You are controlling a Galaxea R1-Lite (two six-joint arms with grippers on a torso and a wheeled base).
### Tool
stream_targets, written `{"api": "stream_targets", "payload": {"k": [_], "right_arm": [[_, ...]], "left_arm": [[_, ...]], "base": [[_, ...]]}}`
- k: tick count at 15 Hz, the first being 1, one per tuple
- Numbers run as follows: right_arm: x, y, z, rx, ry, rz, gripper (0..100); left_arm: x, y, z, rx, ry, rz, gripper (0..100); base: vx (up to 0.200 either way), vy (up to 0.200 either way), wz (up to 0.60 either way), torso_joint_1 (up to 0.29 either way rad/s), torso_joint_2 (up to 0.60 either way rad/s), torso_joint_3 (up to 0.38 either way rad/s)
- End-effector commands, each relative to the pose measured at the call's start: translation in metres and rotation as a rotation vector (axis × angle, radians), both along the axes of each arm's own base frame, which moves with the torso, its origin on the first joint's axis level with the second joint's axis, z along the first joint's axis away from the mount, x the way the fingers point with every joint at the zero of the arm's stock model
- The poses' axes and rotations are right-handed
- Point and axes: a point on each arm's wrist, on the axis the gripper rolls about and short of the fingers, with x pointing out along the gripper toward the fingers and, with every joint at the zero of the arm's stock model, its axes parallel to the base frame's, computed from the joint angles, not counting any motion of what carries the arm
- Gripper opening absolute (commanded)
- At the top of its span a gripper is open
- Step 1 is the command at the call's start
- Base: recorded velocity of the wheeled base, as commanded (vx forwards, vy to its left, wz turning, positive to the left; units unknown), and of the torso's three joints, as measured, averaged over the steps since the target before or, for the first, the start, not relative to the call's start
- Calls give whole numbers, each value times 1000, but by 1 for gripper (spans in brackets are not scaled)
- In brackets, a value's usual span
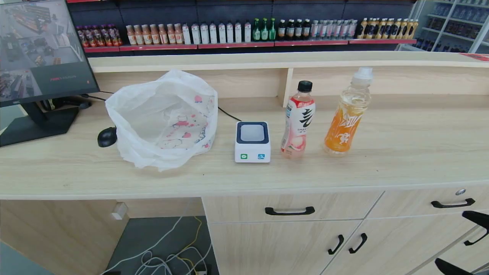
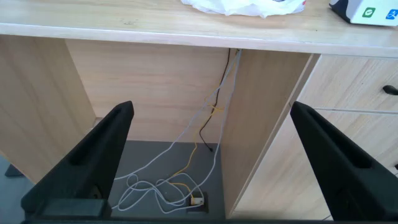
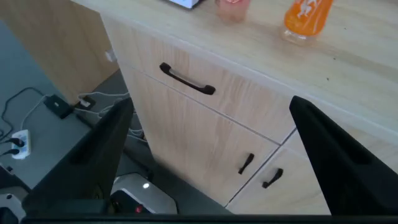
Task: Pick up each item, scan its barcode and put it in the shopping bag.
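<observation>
1. Pale wood is the counter (image 1: pixel 382 164), and all the task things stand on it.
2. The pink bottle (image 1: pixel 298 120) stands upright just beside the scanner (image 1: pixel 252 142), on the robot's right of it. The orange bottle (image 1: pixel 347 112) stands upright near the pink one, further right and not touching it.
3. The bag (image 1: pixel 164 118) is thin white plastic. It sits left of the scanner with its mouth open upward, and I see no item inside.
4. The left gripper (image 2: pixel 208 168) hangs in front of the counter edge, just above the height of the top, with its fingers wide apart, holding nothing. The right gripper (image 3: pixel 211 168) is in front of the counter, a little above the height of its top, also spread and empty.
5. No item is scanned yet, I think.
6. Both bottles look filled, so I expect them to be rather heavy. The plastic is stiff but smooth, and the label film may slip.
7. They are tall and narrow, so a push near the cap can tip them. A side grasp at the middle of the body, over the label, seems safest.
8. The bag is soft and light. It may fold or slide when a bottle goes in.
</observation>
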Motion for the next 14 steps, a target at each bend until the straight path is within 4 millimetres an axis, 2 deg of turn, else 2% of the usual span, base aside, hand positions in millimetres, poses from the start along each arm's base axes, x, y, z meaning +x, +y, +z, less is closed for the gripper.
{"api": "stream_targets", "payload": {"k": [1,6,10,12,14], "right_arm": [[34,25,-8,-27,99,133,100],[42,41,-5,-35,114,229,100],[75,77,3,-35,89,317,100],[94,90,1,-17,49,306,100],[104,94,0,-24,52,245,100]], "left_arm": [[0,0,0,0,0,-2,100],[0,0,0,0,0,-1,100],[0,0,0,0,0,-1,100],[0,0,0,0,0,-1,100],[0,0,0,0,0,-1,100]], "base": [[0,0,0,0,0,0],[0,0,0,0,0,0],[0,0,0,0,0,0],[0,0,0,0,0,0],[0,0,0,0,0,0]]}}
